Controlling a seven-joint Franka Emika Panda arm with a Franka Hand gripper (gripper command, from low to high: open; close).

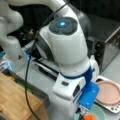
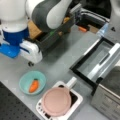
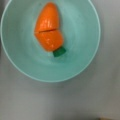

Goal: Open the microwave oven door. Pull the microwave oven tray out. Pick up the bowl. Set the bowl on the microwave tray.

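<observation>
The light turquoise bowl (image 3: 50, 40) fills the wrist view from straight above, with an orange carrot-shaped lump (image 3: 48, 28) lying in it. In both front views the bowl (image 2: 32, 82) (image 1: 96, 113) rests on the grey table, beside the pink pan (image 2: 56, 101). My gripper (image 1: 82, 112) hangs well above the bowl's rim; its fingers do not show in the wrist view. The microwave oven (image 2: 107, 101) (image 1: 107, 47) has its door (image 2: 92, 58) folded down flat, handle bar (image 2: 106, 62) facing up. The microwave oven tray is hidden.
The pink pan with a stubby handle sits on a white cooktop. A dark bin (image 2: 53, 35) with orange items stands behind the arm. A wooden board (image 1: 15, 100) lies at a front view's bottom left.
</observation>
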